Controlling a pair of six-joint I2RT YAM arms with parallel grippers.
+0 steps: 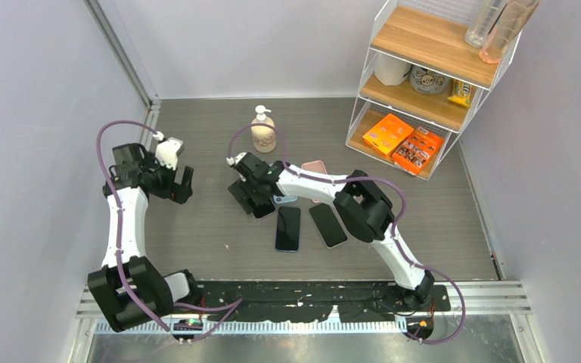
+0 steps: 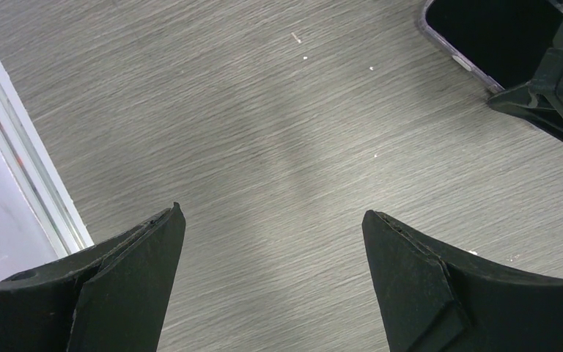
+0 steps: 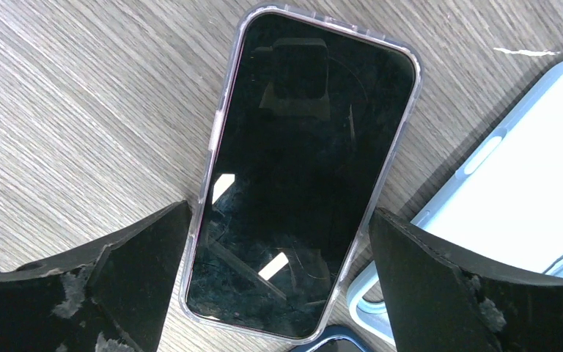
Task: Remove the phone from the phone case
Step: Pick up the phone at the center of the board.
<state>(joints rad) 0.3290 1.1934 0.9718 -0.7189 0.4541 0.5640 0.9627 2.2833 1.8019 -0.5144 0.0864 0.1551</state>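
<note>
1. The left gripper [image 1: 175, 184] is hovering over a bare part of the table [image 1: 197, 249], well apart from the phones. Its fingers [image 2: 135, 257] are standing wide open and are holding nothing. I judge it is waiting at the side so that it does not disturb the other arm, and it could help later to steady the case.
2. A soap bottle [image 1: 263, 130] is standing upright behind the work area. It seems to have no part in the task.
3. The right gripper [image 1: 251, 198] is reaching to the left across the table and is hanging directly above the phone [image 3: 300, 183]. The phone is lying flat with its screen up, inside its clear case [image 3: 407, 88]. The fingers [image 3: 146, 257] are spread fully, one on each long side of the case and just beside it, not yet pressing it. I think this position is chosen so that closing will catch the case by its edges.
4. A light blue case [image 3: 513, 191] is lying just beside the phone on the right, so the right finger has little room there and could push it.
5. Further right, a dark phone [image 1: 287, 228] and a second dark phone [image 1: 327, 224] are lying flat near each other. I cannot tell whether they are in cases.
6. A wire shelf [image 1: 424, 83] with boxes is standing at the far right, out of the way.
</note>
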